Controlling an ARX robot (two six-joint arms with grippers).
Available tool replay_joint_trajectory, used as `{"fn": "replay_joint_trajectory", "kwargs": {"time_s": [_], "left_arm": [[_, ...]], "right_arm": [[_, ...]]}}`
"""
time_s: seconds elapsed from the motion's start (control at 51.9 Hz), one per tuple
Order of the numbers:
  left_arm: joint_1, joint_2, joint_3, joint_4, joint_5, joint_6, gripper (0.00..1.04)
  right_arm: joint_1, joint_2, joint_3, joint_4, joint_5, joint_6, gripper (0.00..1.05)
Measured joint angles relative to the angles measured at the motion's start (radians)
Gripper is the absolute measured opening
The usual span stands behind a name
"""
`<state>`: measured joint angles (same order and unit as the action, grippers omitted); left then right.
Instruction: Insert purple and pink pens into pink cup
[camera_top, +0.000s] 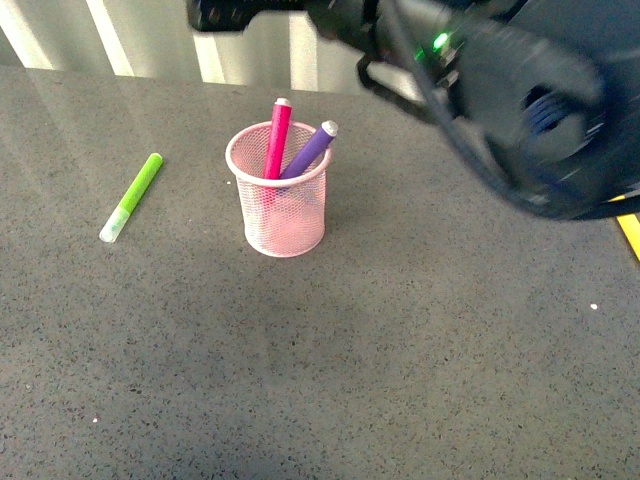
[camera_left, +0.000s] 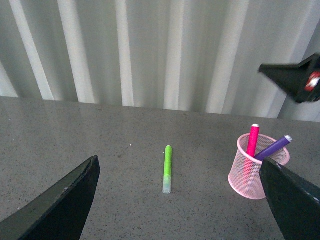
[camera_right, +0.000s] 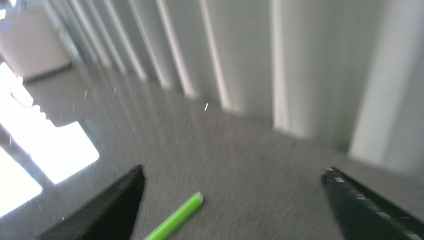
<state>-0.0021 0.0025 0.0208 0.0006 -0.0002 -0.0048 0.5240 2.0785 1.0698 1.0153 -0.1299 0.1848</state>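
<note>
The pink cup (camera_top: 279, 203) stands upright on the grey table near the middle. The pink pen (camera_top: 278, 138) and the purple pen (camera_top: 309, 150) both stand inside it, leaning on the rim, tops sticking out. The left wrist view shows the same cup (camera_left: 247, 170) with the pink pen (camera_left: 253, 140) and purple pen (camera_left: 274, 147) in it. My left gripper (camera_left: 180, 200) is open and empty, well back from the cup. My right gripper (camera_right: 235, 205) is open and empty, above the table; its blurred arm (camera_top: 500, 80) fills the front view's upper right.
A lime-green marker (camera_top: 132, 196) lies flat on the table left of the cup, also visible as the green marker (camera_left: 168, 161) and, blurred, the green marker (camera_right: 175, 218). A yellow object (camera_top: 629, 232) pokes in at the right edge. White corrugated wall (camera_left: 165, 50) behind the table.
</note>
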Motion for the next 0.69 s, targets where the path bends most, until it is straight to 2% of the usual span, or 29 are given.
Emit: {"fn": "replay_joint_trajectory", "kwargs": {"time_s": [0.135, 0.347, 0.52, 0.597, 0.655, 0.694], "left_arm": [[0.0, 0.0, 0.0, 0.0, 0.0, 0.0, 0.98], [0.0, 0.0, 0.0, 0.0, -0.001, 0.0, 0.98], [0.0, -0.001, 0.0, 0.0, 0.0, 0.0, 0.98], [0.0, -0.002, 0.0, 0.0, 0.0, 0.0, 0.98], [0.0, -0.001, 0.0, 0.0, -0.003, 0.0, 0.98], [0.0, -0.001, 0.0, 0.0, -0.003, 0.0, 0.98]], "right_arm": [[-0.059, -0.188, -0.091, -0.09, 0.08, 0.016, 0.98], [-0.185, -0.531, -0.315, -0.344, 0.237, 0.028, 0.98], [-0.199, -0.591, -0.332, -0.35, 0.24, 0.026, 0.98], [-0.195, -0.591, -0.39, -0.236, 0.388, -0.071, 0.85], [-0.217, -0.649, -0.496, -0.168, 0.396, -0.144, 0.69], [-0.232, -0.675, -0.529, -0.158, 0.39, -0.155, 0.64]]}}
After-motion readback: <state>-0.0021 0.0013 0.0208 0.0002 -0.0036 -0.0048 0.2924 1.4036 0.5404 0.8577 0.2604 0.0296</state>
